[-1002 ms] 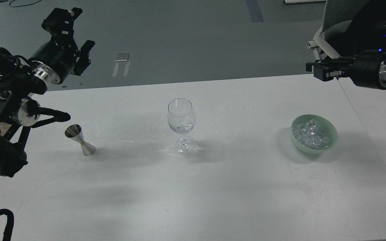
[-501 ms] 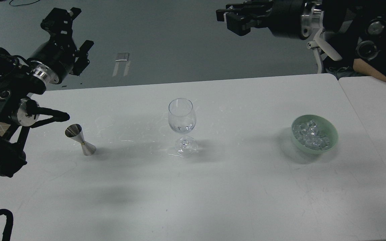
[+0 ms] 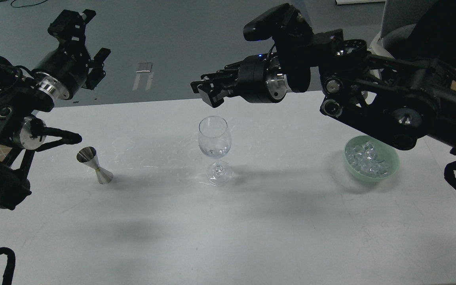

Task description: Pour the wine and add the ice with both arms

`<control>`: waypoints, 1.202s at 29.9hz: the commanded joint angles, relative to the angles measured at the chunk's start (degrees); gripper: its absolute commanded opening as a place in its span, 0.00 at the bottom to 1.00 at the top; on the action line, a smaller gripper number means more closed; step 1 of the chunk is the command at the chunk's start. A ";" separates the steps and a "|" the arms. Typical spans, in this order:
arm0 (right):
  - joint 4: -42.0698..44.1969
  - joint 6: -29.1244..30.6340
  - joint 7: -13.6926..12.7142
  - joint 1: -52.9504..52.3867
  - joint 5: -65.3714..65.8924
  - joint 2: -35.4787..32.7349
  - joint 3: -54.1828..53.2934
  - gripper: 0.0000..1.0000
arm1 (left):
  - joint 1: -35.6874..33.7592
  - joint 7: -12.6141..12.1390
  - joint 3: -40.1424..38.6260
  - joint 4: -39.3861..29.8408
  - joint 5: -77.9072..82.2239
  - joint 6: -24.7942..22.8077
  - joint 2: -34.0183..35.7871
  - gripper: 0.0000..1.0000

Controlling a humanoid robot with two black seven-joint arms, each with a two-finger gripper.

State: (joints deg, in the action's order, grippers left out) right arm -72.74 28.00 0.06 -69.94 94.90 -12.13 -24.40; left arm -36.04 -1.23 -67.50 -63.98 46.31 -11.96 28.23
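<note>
A clear wine glass [image 3: 214, 139] stands upright at the table's middle, empty. Several clear ice cubes [image 3: 367, 159] lie in a pale green bowl [image 3: 393, 158] at the right. My right gripper [image 3: 205, 90] hangs in the air just above and behind the glass's rim, pointing left. It is dark, and I cannot tell whether it holds anything. My left gripper [image 3: 88, 38] is open and empty, raised high at the far left.
A steel jigger [image 3: 94, 165] stands on the white table [image 3: 228, 229] at the left, below my left arm. My right arm [image 3: 390, 107] stretches over the table and partly over the green bowl. The table's far edge runs behind the glass.
My right arm has swung from the far right, up and leftward, then down to just above the glass. My left arm, the glass, the jigger and the bowl have not moved.
</note>
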 commanded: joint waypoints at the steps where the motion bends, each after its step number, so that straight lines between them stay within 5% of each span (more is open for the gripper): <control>1: 0.05 0.00 -0.06 0.50 0.03 0.79 2.15 0.20 | 0.00 0.00 0.00 0.00 0.01 0.01 -0.02 0.97; 36: 3.57 0.00 -1.56 3.14 0.03 4.22 4.36 0.27 | 0.09 0.00 0.00 -0.01 0.01 -0.08 -0.37 0.98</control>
State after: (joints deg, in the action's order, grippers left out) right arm -69.20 28.00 -1.31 -66.85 94.97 -7.85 -20.05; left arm -36.03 -1.23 -67.49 -64.02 46.30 -12.08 27.93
